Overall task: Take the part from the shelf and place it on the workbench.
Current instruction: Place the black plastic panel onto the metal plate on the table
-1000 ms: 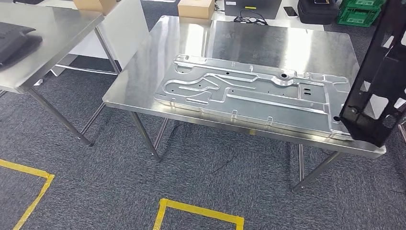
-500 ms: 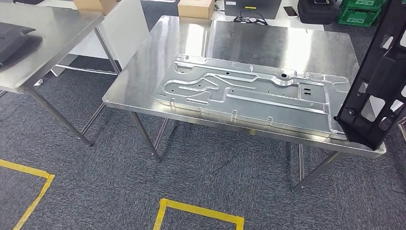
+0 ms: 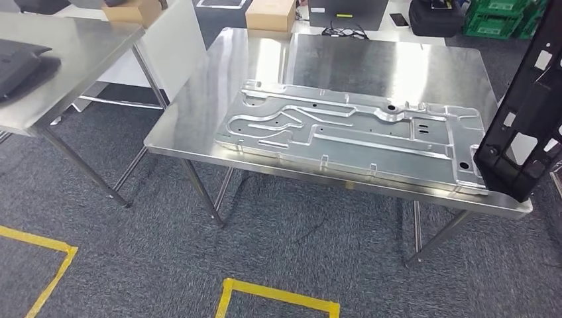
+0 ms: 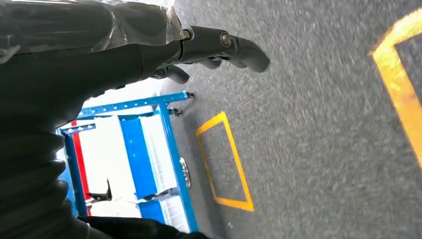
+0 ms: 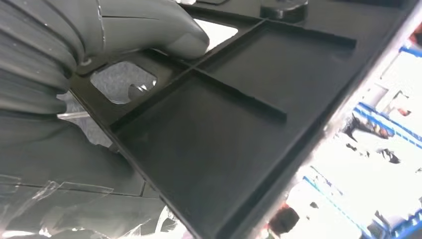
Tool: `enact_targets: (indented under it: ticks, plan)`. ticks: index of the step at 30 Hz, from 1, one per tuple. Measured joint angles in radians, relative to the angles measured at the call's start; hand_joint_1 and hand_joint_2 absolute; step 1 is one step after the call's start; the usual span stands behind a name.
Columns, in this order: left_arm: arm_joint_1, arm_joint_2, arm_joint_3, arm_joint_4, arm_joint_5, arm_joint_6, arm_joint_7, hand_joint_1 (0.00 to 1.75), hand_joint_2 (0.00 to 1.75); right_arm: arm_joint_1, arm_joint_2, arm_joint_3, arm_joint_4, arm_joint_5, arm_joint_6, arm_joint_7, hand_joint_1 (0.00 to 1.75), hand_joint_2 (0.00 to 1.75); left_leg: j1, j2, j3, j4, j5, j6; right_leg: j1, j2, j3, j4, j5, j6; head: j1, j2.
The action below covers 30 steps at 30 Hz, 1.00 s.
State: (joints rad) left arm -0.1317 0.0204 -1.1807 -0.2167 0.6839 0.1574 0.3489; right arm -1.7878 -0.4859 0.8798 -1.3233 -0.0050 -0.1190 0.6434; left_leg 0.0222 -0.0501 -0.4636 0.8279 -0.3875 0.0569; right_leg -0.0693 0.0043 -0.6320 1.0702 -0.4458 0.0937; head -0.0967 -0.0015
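- Part (image 3: 523, 119): black ribbed plastic frame with cut-outs, held upright and tilted at the right end of the surface (image 3: 371, 59). Its lower corner hangs over the surface's right edge, overlapping the plate's end; you cannot tell whether it touches. Its top is cut off by the picture edge.
- Right hand (image 5: 99, 59): fingers (image 5: 164, 30) gripping the part, thumb pressed on a rib beside a cut-out.
- Left hand (image 4: 199, 50): hanging over grey carpet, fingers curled in, holding nothing.
- Plate (image 3: 351, 136): large stamped metal sheet lying flat on the surface.
- Crates (image 3: 497, 18): green, beyond the surface; you cannot make out contents.
- Box (image 3: 270, 13): cardboard, closed, at the far edge.
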Motion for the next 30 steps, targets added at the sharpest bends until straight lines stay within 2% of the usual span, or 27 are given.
enact_targets:
  ticks: [2,3,4,5,6,7,8,9,10,11,12,13,14,15,16,17,18,19,20,21,23,24,25,27,30]
  plan:
    - [0.002,-0.003,0.0,0.0,-0.002,0.002,-0.005,0.0,1.75,-0.001,-0.006,0.001,0.0,0.002,0.001,0.003,1.75,1.75,0.012,0.005,0.013,0.0,-0.01,-0.011,0.0,0.001,-0.067,0.117,-0.045,0.009,0.0,0.0]
    - [0.004,-0.004,0.0,0.0,-0.002,0.001,-0.007,0.0,1.75,0.002,-0.008,0.002,0.0,0.002,0.002,0.004,1.75,1.75,0.023,0.006,0.021,0.002,-0.017,-0.021,-0.004,0.001,-0.083,0.139,-0.045,0.017,0.0,0.0]
    - [0.006,-0.006,0.0,0.0,-0.002,0.001,-0.007,0.0,1.75,0.005,-0.011,0.004,0.0,0.002,0.003,0.004,1.75,1.75,0.036,0.006,0.03,0.004,-0.027,-0.035,-0.012,0.0,-0.077,0.119,-0.024,0.029,0.0,0.0]
    - [0.008,-0.006,0.0,0.0,-0.002,0.0,-0.008,0.0,1.75,0.007,-0.012,0.005,0.0,0.002,0.004,0.005,1.75,1.75,0.051,0.006,0.04,0.008,-0.038,-0.051,-0.024,0.0,-0.052,0.064,0.012,0.046,0.0,0.0]
    - [0.01,-0.003,0.0,0.001,-0.002,-0.001,-0.008,0.0,1.75,0.012,-0.02,0.007,0.0,0.002,0.004,0.006,1.75,1.75,0.06,0.006,0.048,0.013,-0.052,-0.07,-0.041,0.004,-0.019,-0.008,0.048,0.07,0.003,0.0]
    - [0.01,0.0,0.0,0.003,-0.003,-0.001,-0.008,0.0,1.75,0.016,-0.027,0.008,0.0,0.002,0.004,0.006,1.75,1.75,0.071,0.005,0.056,0.019,-0.067,-0.085,-0.054,0.004,0.011,-0.074,0.056,0.085,0.007,0.0]
    - [0.011,0.002,0.0,0.005,-0.003,-0.002,-0.008,0.0,1.75,0.02,-0.032,0.009,0.0,0.002,0.004,0.007,1.75,1.75,0.076,0.006,0.061,0.015,-0.08,-0.095,-0.058,0.001,0.033,-0.119,0.051,0.091,0.012,0.0]
    - [0.011,0.003,0.0,0.007,-0.003,-0.003,-0.008,0.0,1.75,0.024,-0.038,0.01,0.0,0.001,0.004,0.008,1.75,1.75,0.079,0.003,0.072,0.0,-0.081,-0.104,-0.056,0.001,0.046,-0.145,0.038,0.084,0.018,0.0]
    - [0.011,0.0,0.0,0.007,-0.003,-0.005,-0.008,0.0,1.75,0.022,-0.039,0.011,0.0,0.0,0.004,0.008,1.75,1.75,0.083,0.002,0.087,-0.018,-0.071,-0.112,-0.047,-0.003,0.057,-0.158,0.024,0.063,0.021,0.0]
    - [0.012,-0.002,0.0,0.007,-0.002,-0.006,-0.008,0.0,1.75,0.018,-0.039,0.011,-0.001,0.0,0.004,0.007,1.75,1.75,0.083,0.001,0.101,-0.035,-0.056,-0.122,-0.038,-0.002,0.074,-0.173,0.032,0.042,0.023,0.0]
    - [0.012,-0.004,0.0,0.007,-0.002,-0.007,-0.008,0.0,1.75,0.013,-0.04,0.011,-0.002,0.0,0.004,0.007,1.75,1.75,0.083,0.004,0.106,-0.022,-0.04,-0.128,-0.037,-0.001,0.097,-0.191,0.042,0.024,0.024,0.0]
    - [0.012,-0.004,0.0,0.007,-0.002,-0.007,-0.007,0.0,1.75,0.007,-0.04,0.011,-0.002,0.0,0.004,0.006,1.75,1.75,0.081,0.013,0.087,0.022,-0.03,-0.127,-0.036,-0.003,0.123,-0.207,0.045,0.009,0.024,0.0]
    - [0.01,-0.005,0.0,0.007,-0.002,-0.007,-0.006,0.0,1.75,0.003,-0.037,0.011,-0.003,0.0,0.004,0.006,1.75,1.75,0.078,0.021,0.047,0.093,-0.03,-0.121,-0.037,-0.004,0.15,-0.221,0.044,-0.002,0.023,0.0]
    - [0.009,-0.005,0.0,0.007,-0.002,-0.008,-0.006,0.0,1.75,0.002,-0.036,0.012,-0.003,-0.001,0.004,0.006,1.75,1.75,0.072,0.028,-0.01,0.179,-0.041,-0.113,-0.036,-0.006,0.173,-0.231,0.037,-0.008,0.023,0.0]
    - [0.008,-0.005,0.0,0.007,0.0,-0.007,-0.006,0.0,1.75,0.003,-0.035,0.012,-0.003,-0.002,0.004,0.006,1.75,1.75,0.066,0.031,-0.071,0.254,-0.067,-0.107,-0.035,-0.006,0.192,-0.239,0.027,-0.01,0.023,0.0]
    - [0.006,-0.005,0.001,0.007,0.0,-0.007,-0.006,0.0,1.75,0.005,-0.034,0.013,-0.003,-0.003,0.005,0.006,1.75,1.75,0.059,0.032,-0.126,0.304,-0.107,-0.099,-0.033,-0.006,0.214,-0.245,0.013,-0.009,0.023,0.0]
    - [0.004,-0.005,0.001,0.007,0.001,-0.006,-0.007,0.0,1.75,0.008,-0.033,0.014,-0.003,-0.004,0.006,0.006,1.75,1.75,0.053,0.032,-0.166,0.322,-0.152,-0.091,-0.032,-0.007,0.237,-0.25,-0.002,-0.007,0.023,0.0]
    - [0.003,-0.005,0.002,0.007,0.001,-0.005,-0.007,0.0,1.75,0.009,-0.032,0.016,-0.003,-0.004,0.006,0.006,1.75,1.75,0.05,0.034,-0.192,0.306,-0.185,-0.083,-0.033,-0.009,0.263,-0.253,-0.021,-0.003,0.023,0.0]
    - [0.004,-0.005,0.002,0.007,0.001,-0.004,-0.006,0.0,1.75,0.01,-0.03,0.017,-0.003,-0.004,0.007,0.006,1.75,1.75,0.049,0.037,-0.205,0.263,-0.184,-0.076,-0.035,-0.01,0.29,-0.256,-0.041,0.003,0.023,0.0]
    - [0.01,-0.005,0.002,0.007,0.001,-0.003,-0.005,0.0,1.75,0.012,-0.028,0.019,-0.003,-0.004,0.007,0.007,1.75,1.75,0.049,0.045,-0.211,0.201,-0.13,-0.073,-0.038,-0.011,0.316,-0.26,-0.062,0.011,0.023,0.0]
    - [0.02,-0.005,0.002,0.007,0.001,-0.002,-0.004,0.0,1.75,0.015,-0.025,0.022,-0.003,-0.004,0.01,0.009,1.75,1.75,0.043,0.063,-0.207,0.096,0.045,-0.072,-0.037,-0.006,0.365,-0.278,-0.096,0.032,0.024,0.0]
    - [0.02,-0.006,0.002,0.008,0.001,-0.001,-0.004,0.0,1.75,0.013,-0.024,0.023,-0.003,-0.004,0.012,0.01,1.75,1.75,0.038,0.069,-0.203,0.072,0.107,-0.071,-0.037,-0.003,0.387,-0.299,-0.105,0.042,0.024,0.0]
    - [0.019,-0.006,0.002,0.008,0.0,-0.001,-0.004,0.0,1.75,0.01,-0.023,0.024,-0.003,-0.004,0.014,0.01,1.75,1.75,0.033,0.07,-0.199,0.069,0.126,-0.068,-0.038,0.002,0.408,-0.318,-0.107,0.051,0.024,0.0]
    - [0.014,-0.006,0.002,0.008,-0.001,-0.002,-0.003,0.0,1.75,0.002,-0.021,0.024,-0.003,-0.004,0.014,0.01,1.75,1.75,0.029,0.068,-0.196,0.074,0.11,-0.06,-0.044,0.004,0.433,-0.344,-0.102,0.061,0.024,0.0]
    - [0.012,-0.006,0.002,0.008,-0.001,-0.002,-0.003,0.0,1.75,-0.001,-0.021,0.024,-0.004,-0.004,0.014,0.01,1.75,1.75,0.03,0.067,-0.194,0.076,0.103,-0.055,-0.047,0.007,0.429,-0.33,-0.09,0.065,0.024,0.0]
